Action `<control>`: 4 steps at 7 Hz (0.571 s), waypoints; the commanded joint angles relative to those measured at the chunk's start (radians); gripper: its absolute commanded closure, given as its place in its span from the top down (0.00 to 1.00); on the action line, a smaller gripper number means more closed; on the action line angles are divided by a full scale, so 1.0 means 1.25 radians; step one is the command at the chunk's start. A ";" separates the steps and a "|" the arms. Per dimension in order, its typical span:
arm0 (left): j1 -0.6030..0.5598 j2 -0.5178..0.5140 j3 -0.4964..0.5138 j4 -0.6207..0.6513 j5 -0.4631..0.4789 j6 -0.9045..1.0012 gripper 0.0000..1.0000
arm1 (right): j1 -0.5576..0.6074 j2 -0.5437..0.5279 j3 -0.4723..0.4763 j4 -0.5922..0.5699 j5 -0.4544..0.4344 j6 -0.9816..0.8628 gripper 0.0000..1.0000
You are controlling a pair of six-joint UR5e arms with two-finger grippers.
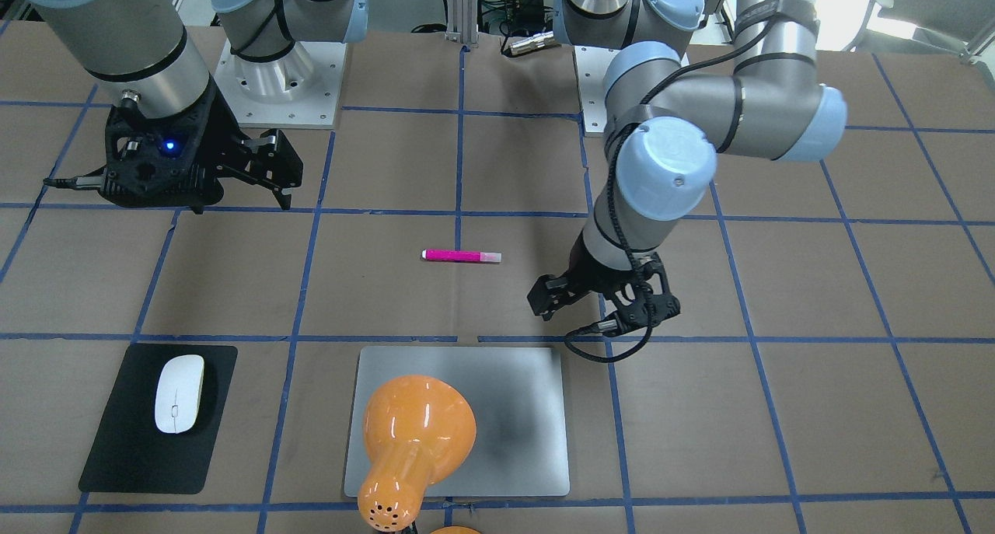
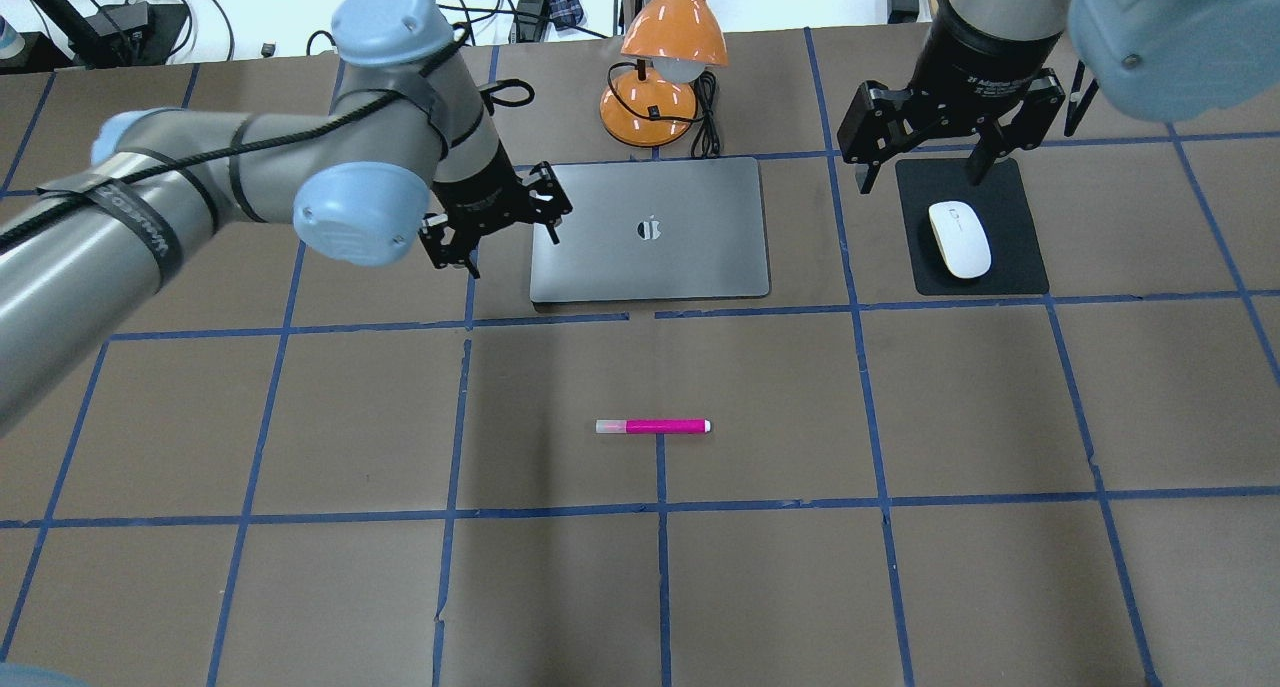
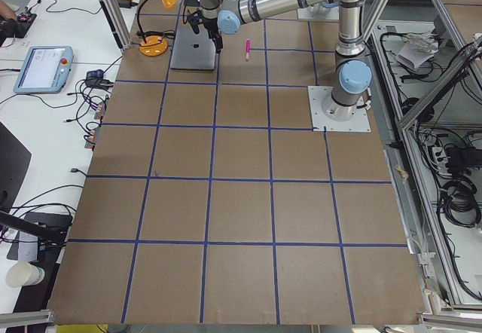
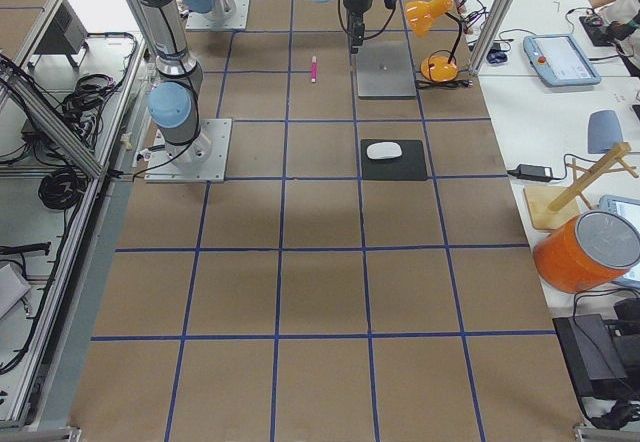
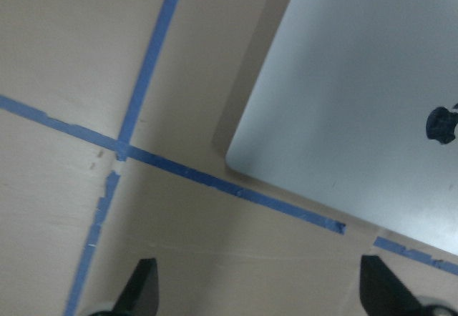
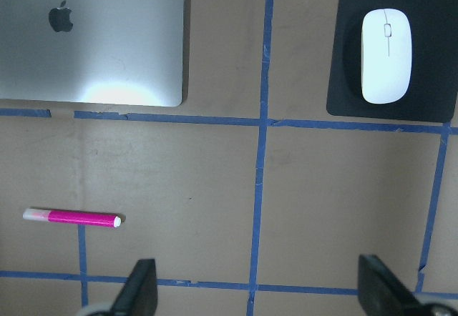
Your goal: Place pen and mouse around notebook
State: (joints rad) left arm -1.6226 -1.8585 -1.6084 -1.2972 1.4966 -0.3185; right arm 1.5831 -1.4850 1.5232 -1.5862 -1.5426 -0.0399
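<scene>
The magenta pen (image 2: 653, 426) (image 1: 461, 256) lies alone on the brown table in front of the notebook, and also shows at the lower left as the pen (image 6: 71, 217). The silver notebook (image 2: 650, 267) (image 1: 505, 394) lies flat and closed. The white mouse (image 2: 959, 239) (image 1: 179, 393) (image 6: 386, 56) rests on a black mat (image 2: 1010, 272). My left gripper (image 2: 513, 252) (image 1: 544, 297) (image 5: 257, 294) hangs open and empty just off the notebook's (image 5: 358, 101) left front corner. My right gripper (image 2: 920, 179) (image 1: 288, 172) (image 6: 257, 287) is open, empty and high above the table.
An orange desk lamp (image 2: 670, 37) (image 1: 416, 433) stands behind the notebook, its shade leaning over it. Blue tape lines grid the brown table. The black mat (image 1: 132, 456) sits to the notebook's right side as the robot sees it.
</scene>
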 commanded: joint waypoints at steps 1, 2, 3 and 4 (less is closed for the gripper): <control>0.109 0.035 0.088 -0.161 0.047 0.272 1.00 | 0.000 -0.001 0.000 0.000 0.001 -0.001 1.00; 0.122 0.056 0.088 -0.172 0.107 0.323 1.00 | 0.000 0.000 0.001 -0.001 -0.008 -0.009 1.00; 0.121 0.090 0.095 -0.206 0.108 0.328 1.00 | 0.000 -0.001 0.000 -0.001 -0.001 0.000 1.00; 0.118 0.133 0.090 -0.235 0.107 0.328 1.00 | 0.000 0.000 0.000 -0.001 0.000 0.000 1.00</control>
State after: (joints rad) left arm -1.4761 -1.7495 -1.4960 -1.5459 1.6216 0.0763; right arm 1.5831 -1.4857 1.5237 -1.5875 -1.5450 -0.0422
